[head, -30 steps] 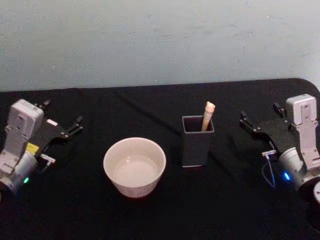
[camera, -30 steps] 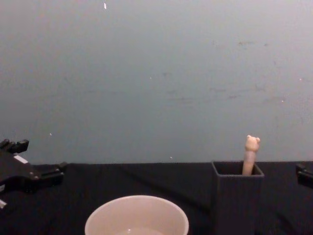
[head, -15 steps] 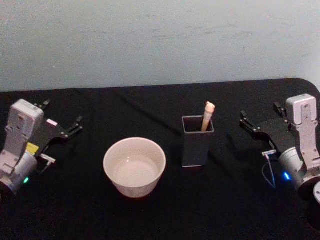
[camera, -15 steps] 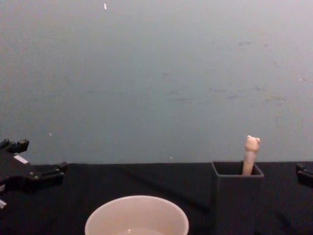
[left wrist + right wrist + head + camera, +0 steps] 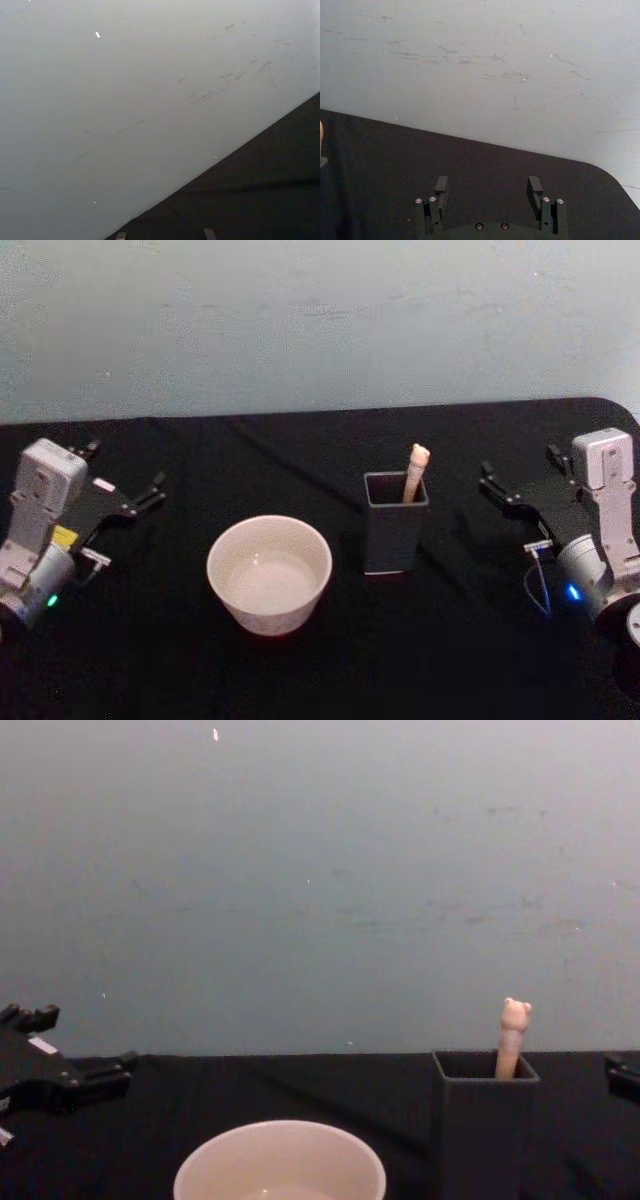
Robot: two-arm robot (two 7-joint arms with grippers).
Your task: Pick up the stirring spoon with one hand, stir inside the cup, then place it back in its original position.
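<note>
The stirring spoon stands in a dark grey square holder box right of centre, its bear-head top poking above the rim. Left of the box sits the wide cream-white cup, also low in the chest view. My left gripper rests open at the table's left side, well clear of the cup. At the right side my right gripper is open too, a short way right of the box. Its two black fingers stand wide apart with nothing between them.
A black cloth covers the table, which ends at a pale blue-grey wall behind. The table's far right corner is rounded. Bare cloth lies between each gripper and the two vessels.
</note>
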